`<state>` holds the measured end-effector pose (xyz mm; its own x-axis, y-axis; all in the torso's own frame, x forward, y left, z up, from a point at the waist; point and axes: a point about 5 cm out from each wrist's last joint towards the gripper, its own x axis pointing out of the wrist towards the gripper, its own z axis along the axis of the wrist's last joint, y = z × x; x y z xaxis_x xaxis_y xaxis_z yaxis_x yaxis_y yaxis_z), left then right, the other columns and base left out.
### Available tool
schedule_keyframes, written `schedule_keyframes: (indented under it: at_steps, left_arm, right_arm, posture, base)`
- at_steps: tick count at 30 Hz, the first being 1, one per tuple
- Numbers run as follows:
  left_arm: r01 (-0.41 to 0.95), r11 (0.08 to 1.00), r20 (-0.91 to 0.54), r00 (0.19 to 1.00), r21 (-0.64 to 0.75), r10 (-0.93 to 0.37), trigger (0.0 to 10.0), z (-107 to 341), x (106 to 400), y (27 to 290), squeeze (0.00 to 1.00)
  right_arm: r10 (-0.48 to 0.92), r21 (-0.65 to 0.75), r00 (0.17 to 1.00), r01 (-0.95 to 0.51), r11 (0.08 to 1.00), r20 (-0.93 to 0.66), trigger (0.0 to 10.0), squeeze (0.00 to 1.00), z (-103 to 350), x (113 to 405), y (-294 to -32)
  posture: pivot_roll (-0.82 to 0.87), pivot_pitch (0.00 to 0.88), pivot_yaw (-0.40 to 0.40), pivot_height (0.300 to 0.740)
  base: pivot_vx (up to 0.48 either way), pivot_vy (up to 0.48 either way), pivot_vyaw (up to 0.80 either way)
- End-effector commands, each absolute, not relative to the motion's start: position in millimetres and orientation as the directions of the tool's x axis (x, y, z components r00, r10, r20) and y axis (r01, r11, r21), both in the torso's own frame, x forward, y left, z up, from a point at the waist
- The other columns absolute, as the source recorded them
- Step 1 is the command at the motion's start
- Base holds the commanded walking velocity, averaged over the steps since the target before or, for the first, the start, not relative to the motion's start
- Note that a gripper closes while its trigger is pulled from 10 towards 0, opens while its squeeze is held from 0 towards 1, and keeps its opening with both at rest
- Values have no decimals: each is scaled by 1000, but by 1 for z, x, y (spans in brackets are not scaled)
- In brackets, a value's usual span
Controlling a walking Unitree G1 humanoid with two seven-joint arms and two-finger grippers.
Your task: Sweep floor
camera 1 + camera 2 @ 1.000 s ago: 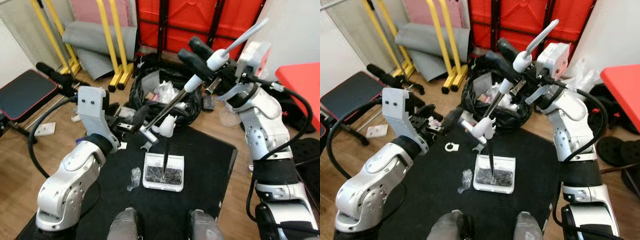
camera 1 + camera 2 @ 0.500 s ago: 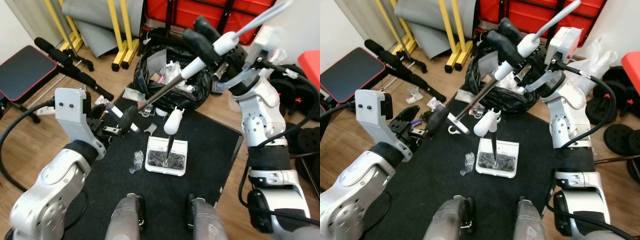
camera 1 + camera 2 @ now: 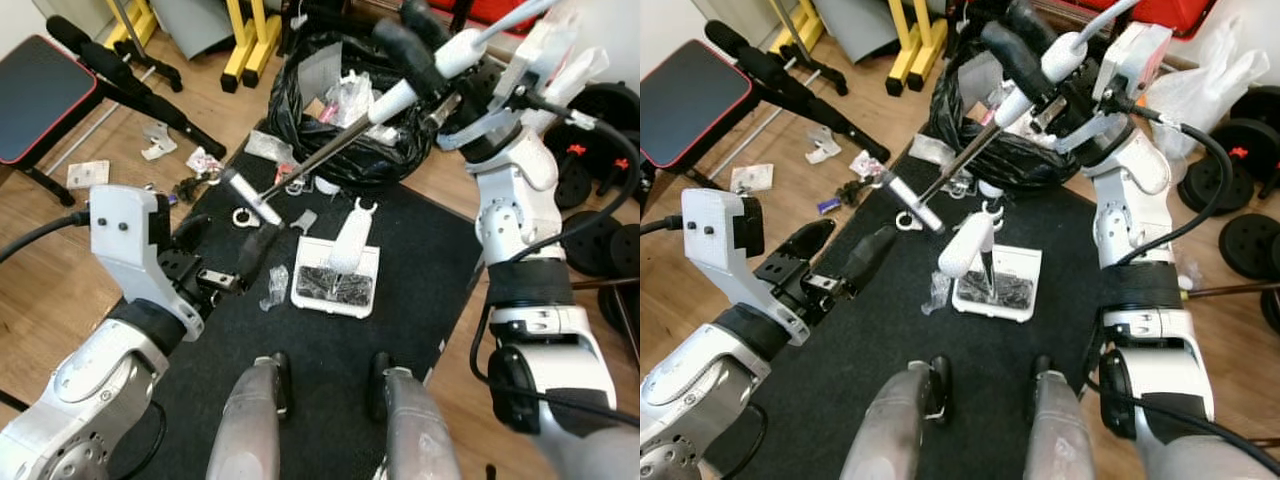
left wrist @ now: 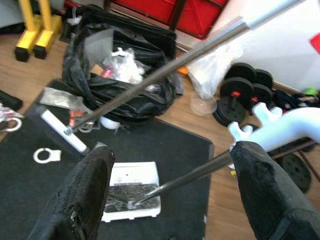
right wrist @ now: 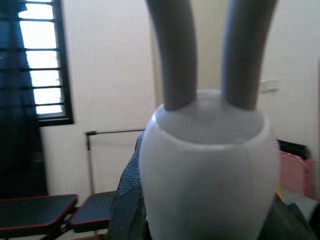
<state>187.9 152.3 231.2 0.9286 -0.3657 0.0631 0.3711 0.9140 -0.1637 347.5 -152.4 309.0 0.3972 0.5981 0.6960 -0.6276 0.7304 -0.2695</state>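
Black rubber matting (image 3: 330,350) lies under everything you are working on. Your right gripper (image 3: 1025,55) is clenched on the white grip of the long metal broom handle (image 3: 965,155), which slants down from it to a small grey crossbar head (image 3: 250,196) just above the mat's far edge. Your left gripper (image 3: 240,262) hovers high over the mat on the near side of that head, its two black fingers (image 4: 85,195) spread with nothing between them. Between the two grippers, the white plastic dustpan (image 3: 337,282) sits flat on the mat holding dark debris, and its white forked handle (image 3: 352,232) rises from it on a thin rod. A crumpled clear wrapper (image 3: 273,288) lies just beside the dustpan. Beyond the broom head, an open black rubbish bag (image 3: 345,110) stands on the wooden floor (image 3: 60,260).
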Motion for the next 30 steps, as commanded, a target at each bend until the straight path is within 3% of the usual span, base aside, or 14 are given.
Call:
schedule_keyframes:
  at_steps: [1,7,12,26,30]
  left_arm:
    - [260,950,22,965,-174,-260,10000,229,183,158,0]
    - [261,949,20,965,-175,-261,10000,230,181,157,0]
    - [263,948,15,964,-176,-265,10000,231,181,157,0]
    - [267,944,-3,962,-193,-272,10000,231,185,157,0]
    - [263,944,-6,963,-198,-269,10000,231,187,157,0]
  right_arm:
    - [551,-304,325,-573,761,769,10000,0,324,341,-155]
    - [551,-308,334,-561,768,765,10000,0,324,345,-154]
    - [648,-358,413,-586,727,640,10000,0,297,354,-147]
    - [764,-531,404,-553,642,503,10000,0,308,348,-162]
    - [778,-501,403,-602,622,482,10000,0,315,345,-166]
  posture:
    - [309,455,16,740]
    - [310,459,13,740]
    - [304,461,11,740]
    - [273,447,10,740]
    - [263,441,9,740]
  base:
    - [0,0,0]
    - [0,0,0]
    - [0,0,0]
    - [0,0,0]
    - [0,0,0]
